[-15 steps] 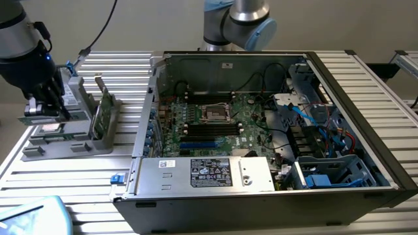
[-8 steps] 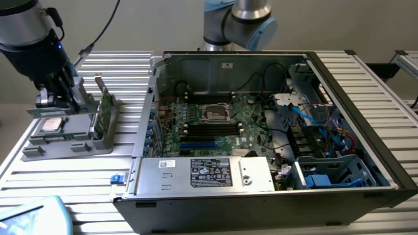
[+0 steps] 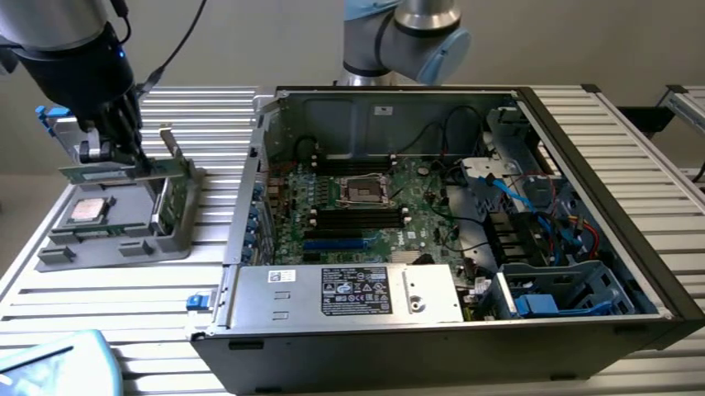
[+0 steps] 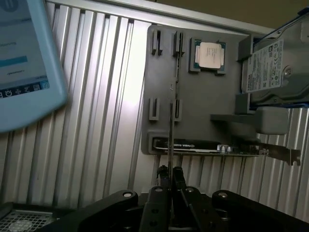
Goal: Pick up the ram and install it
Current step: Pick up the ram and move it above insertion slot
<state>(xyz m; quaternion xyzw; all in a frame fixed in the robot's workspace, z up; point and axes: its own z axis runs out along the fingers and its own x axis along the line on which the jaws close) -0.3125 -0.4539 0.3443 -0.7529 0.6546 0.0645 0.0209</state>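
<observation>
Plainly the pick-up half of the job is in hand. The ram (image 3: 105,172) is pinched in the gripper (image 3: 107,158), whose jaws are closed almost fully on the thin green board. In the exterior view it hangs level, just above the grey holder (image 3: 111,239); whether it is quite clear of the holder's clips is hard to tell. In the wrist view the ram (image 4: 170,125) shows edge-on as a thin line running out from the gripper (image 4: 170,176) over the holder (image 4: 193,111).

Near it in the holder lie the square processor (image 3: 88,211), a card (image 3: 167,198) standing on edge, and, in the wrist view, a silver drive (image 4: 273,67). The holder sits on the table (image 3: 111,305) near its edge at the exterior view's left. A tablet (image 3: 55,363) leans in at the table's near corner on that side.

The open computer case (image 3: 441,355) fills the middle of the table and its side at the exterior view's right, well apart from the ram. Inside, the motherboard (image 3: 408,194) lies flat, its long black slots (image 3: 352,219) beside the processor socket.

Installing is not yet begun. By my judgement it calls for carrying the ram over the case wall without knocking it. The ram must then be lined up lengthwise with a slot and pressed straight down, since a tilted board would likely jam.
</observation>
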